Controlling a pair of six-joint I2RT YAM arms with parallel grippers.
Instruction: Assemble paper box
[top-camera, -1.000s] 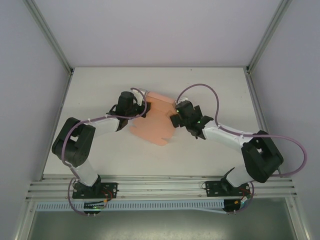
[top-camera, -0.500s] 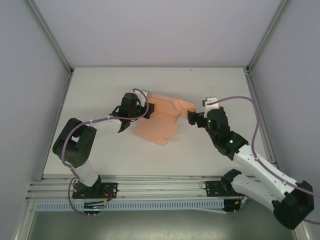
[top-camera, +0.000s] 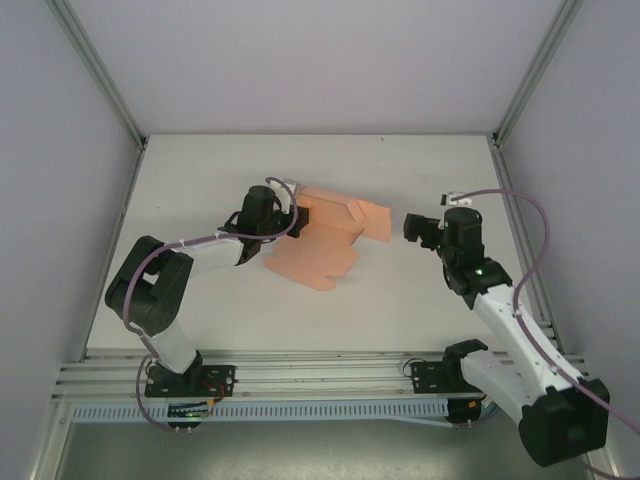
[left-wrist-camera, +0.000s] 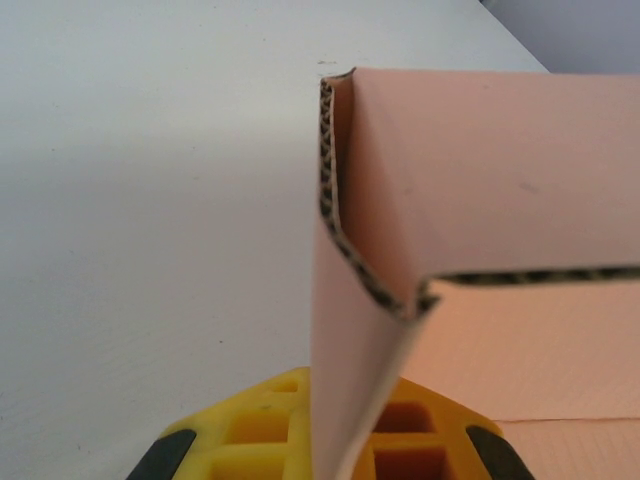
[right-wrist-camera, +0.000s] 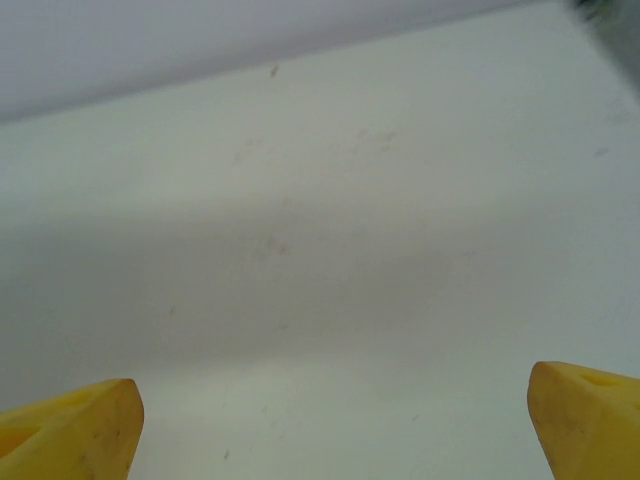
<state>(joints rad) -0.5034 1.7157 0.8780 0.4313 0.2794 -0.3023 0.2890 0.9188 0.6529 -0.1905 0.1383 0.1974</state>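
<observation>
The left jaws are pressed together on an upright panel of the paper box (left-wrist-camera: 480, 180); in the left wrist view the yellow fingers (left-wrist-camera: 250, 435) sit on either side of that thin pink wall, whose corrugated cut edge faces the camera. At that edge the pinched panel meets a 2nd panel at a folded corner, and more pink card lies flat beyond it. From the top view, the paper box (top-camera: 315, 250) is a partly folded sheet resting on the worktop (top-camera: 200, 180) a little left of centre: its far strip stands raised, with the left jaws gripping at its left end, while the near part lies flat with a notched edge towards the arm bases. The right jaws are spread wide and hold nothing; their 2 yellow fingertips (right-wrist-camera: 70, 425) show at the bottom corners of the right wrist view above bare white worktop (right-wrist-camera: 320, 250). In the top view the right jaws are to the right of the box's raised right end, near it but apart.
</observation>
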